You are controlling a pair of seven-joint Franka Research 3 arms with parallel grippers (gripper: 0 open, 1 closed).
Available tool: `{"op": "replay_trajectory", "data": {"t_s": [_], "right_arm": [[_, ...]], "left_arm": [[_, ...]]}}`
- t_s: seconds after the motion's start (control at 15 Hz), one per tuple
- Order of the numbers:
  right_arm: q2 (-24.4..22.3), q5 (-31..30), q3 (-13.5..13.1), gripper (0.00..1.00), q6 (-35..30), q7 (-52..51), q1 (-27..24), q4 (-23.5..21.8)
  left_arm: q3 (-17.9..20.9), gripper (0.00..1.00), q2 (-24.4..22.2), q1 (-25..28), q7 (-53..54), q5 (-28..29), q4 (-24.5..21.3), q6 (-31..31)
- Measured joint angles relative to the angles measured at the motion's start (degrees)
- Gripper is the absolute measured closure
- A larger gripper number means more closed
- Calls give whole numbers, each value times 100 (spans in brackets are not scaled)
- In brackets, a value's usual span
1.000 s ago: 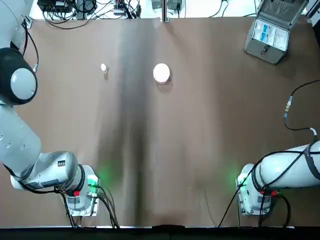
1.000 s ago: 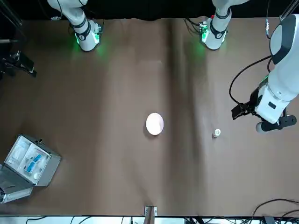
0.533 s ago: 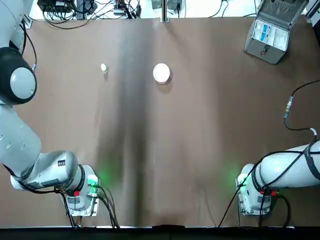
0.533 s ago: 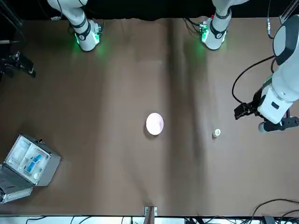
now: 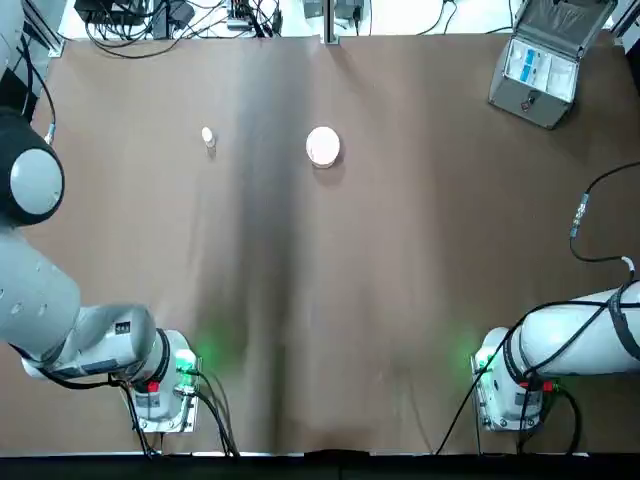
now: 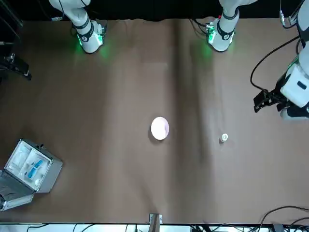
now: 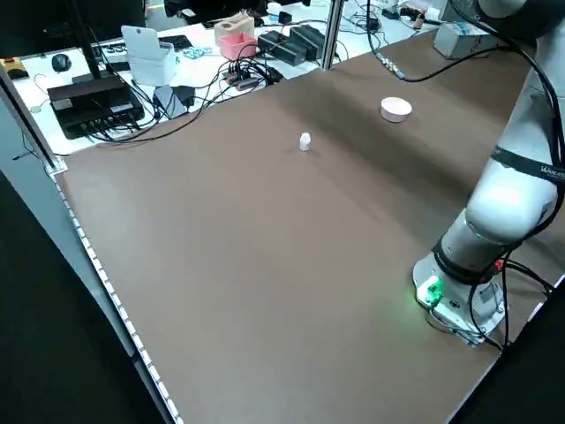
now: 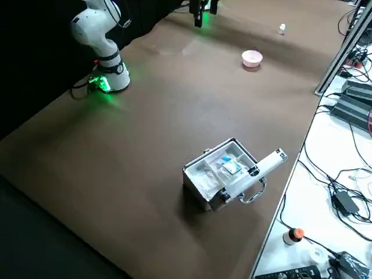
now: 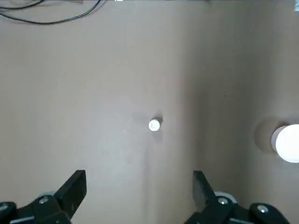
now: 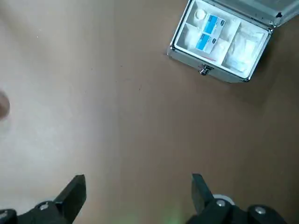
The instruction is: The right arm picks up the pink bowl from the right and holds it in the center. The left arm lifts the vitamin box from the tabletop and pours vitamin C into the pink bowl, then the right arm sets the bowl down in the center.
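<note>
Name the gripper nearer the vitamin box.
Left. The left gripper hovers just to the left of the vitamin box; the right gripper is far off to its right.

The matte brown tabletop [image 5: 400,250] spreads wide and flat, with faint darker streaks. On it lie the pink bowl [image 5: 323,146], the vitamin box [image 5: 208,136] standing upright on the robot's left side of the bowl, well apart from it, and, over on the robot's right, a grey hinged case [image 5: 538,75] with its lid open.
</note>
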Motion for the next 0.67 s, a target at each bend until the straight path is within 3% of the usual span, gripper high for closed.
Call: {"op": "replay_trajectory", "data": {"t_s": [0.07,0.2,0.67], "right_arm": [[-2,0,1,1,-2,-7,0,0],[-2,0,1,1,-2,-7,0,-1],[-2,40,-8,1,-2,-8,-173,-16]], "left_arm": [[418,0,-124,-327,103,-183,-70,122],[633,0,-236,-514,127,-229,-135,185],[678,0,-314,-593,128,-248,-262,253]]}}
